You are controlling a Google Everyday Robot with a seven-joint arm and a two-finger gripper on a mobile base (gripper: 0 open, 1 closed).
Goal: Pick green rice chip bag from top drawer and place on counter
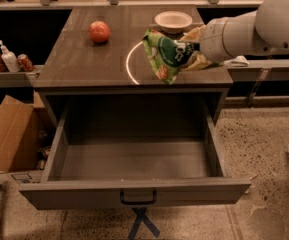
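Observation:
My gripper is shut on the green rice chip bag and holds it in the air over the front right part of the counter, above the white arc. The bag hangs tilted, its lower tip toward the counter's front edge. The arm reaches in from the right. The top drawer is pulled fully open below the counter, with nothing showing inside it.
A red apple sits at the counter's back left. A white bowl sits at the back, just behind the bag. A cardboard box stands on the floor left of the drawer. Cans and a bottle stand on a left shelf.

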